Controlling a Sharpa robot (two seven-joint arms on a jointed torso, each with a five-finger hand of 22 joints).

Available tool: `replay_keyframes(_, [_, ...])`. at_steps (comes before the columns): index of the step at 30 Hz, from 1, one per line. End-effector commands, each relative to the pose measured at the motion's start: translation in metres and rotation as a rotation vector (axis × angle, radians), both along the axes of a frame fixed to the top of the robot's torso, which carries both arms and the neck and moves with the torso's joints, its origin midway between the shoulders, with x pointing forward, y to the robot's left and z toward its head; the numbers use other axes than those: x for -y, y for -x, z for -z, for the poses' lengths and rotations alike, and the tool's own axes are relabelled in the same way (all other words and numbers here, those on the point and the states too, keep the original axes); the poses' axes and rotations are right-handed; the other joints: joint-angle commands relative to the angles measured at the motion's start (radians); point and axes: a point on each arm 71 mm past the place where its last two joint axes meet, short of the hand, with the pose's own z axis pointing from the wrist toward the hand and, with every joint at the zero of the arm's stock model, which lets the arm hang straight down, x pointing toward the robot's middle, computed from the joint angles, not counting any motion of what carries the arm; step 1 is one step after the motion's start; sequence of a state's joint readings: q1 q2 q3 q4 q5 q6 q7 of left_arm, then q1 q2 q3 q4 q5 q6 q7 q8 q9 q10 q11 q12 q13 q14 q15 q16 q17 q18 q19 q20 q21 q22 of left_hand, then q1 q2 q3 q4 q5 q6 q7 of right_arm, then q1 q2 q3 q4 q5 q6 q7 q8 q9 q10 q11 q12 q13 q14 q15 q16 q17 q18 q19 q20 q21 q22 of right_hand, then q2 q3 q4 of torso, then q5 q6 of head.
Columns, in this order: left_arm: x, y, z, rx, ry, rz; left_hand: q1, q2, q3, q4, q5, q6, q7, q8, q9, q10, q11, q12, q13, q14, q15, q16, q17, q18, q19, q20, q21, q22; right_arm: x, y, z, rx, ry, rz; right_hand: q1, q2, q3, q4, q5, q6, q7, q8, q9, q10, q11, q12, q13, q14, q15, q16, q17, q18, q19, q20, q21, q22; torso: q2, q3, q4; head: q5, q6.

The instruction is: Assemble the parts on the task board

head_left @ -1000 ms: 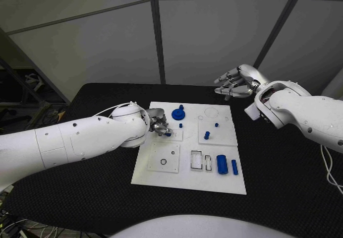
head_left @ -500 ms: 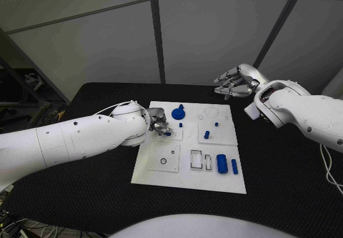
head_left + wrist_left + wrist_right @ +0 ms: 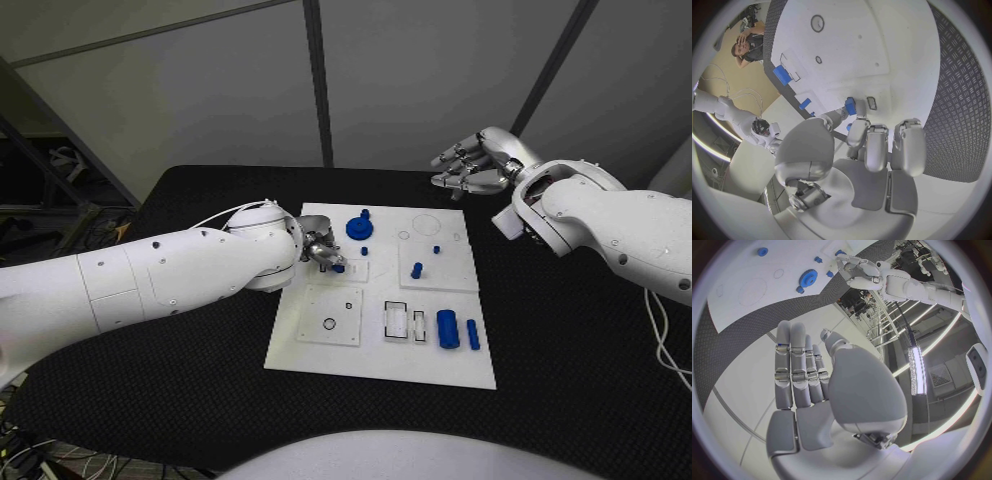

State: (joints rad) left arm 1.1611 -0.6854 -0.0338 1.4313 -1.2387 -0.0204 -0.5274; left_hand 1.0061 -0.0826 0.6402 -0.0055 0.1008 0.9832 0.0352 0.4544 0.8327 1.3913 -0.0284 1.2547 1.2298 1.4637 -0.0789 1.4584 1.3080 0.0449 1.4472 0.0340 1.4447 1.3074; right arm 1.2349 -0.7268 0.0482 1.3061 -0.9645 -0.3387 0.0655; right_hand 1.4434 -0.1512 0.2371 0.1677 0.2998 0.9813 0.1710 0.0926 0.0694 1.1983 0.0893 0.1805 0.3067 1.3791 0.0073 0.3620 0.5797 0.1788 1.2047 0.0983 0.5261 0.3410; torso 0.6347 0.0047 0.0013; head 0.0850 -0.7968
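Task board (image 3: 378, 370), unlabelled, blue peg (image 3: 338, 268) in left hand (image 3: 320, 250)

I am working in a robot lab: grey partition panels (image 3: 418, 80) are standing behind my black table (image 3: 173, 400), cables (image 3: 58, 460) are lying on the floor, and long ceiling lights (image 3: 912, 365) are shining above.
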Motion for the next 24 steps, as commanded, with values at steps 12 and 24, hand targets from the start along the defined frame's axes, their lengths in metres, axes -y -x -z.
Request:
replay_keyframes(12, [0.0039, 0.0018, 0.0071, -0.038, -0.020, 0.016, -0.042, -0.008, -0.021, 0.024, -0.005, 0.014, -0.002, 0.009, 0.004, 0.008, -0.007, 0.007, 0.004, 0.073, -0.008, 0.007, 0.148, -0.001, 0.009, -0.006, 0.007, 0.098, -0.0007, -0.0006, -0.0007, -0.003, 0.002, -0.007, -0.018, 0.001, -0.009, 0.005, 0.007, 0.002, 0.003, -0.002, 0.001, -0.009, 0.001, 0.005, -0.002, -0.009, 0.003, -0.005, 0.002, 0.003, 0.000, 0.009, -0.011, -0.004, 0.000, 0.0001, 0.0003, -0.002, -0.002])
replay_keyframes(24, [0.0068, 0.0021, 0.0073, -0.042, -0.019, 0.022, -0.065, -0.021, -0.044, 0.036, -0.004, 0.017, -0.004, 0.013, 0.008, 0.010, -0.008, 0.009, 0.006, 0.073, -0.009, 0.007, 0.148, -0.002, 0.011, -0.007, 0.008, 0.101, -0.0018, -0.0009, -0.0003, -0.006, 0.003, -0.010, -0.021, 0.001, -0.011, 0.007, 0.009, 0.002, 0.003, -0.002, 0.001, -0.009, 0.001, 0.006, -0.002, -0.010, 0.003, -0.006, 0.002, 0.003, 0.001, 0.010, -0.012, -0.005, 0.000, -0.0002, 0.0008, -0.004, -0.004])
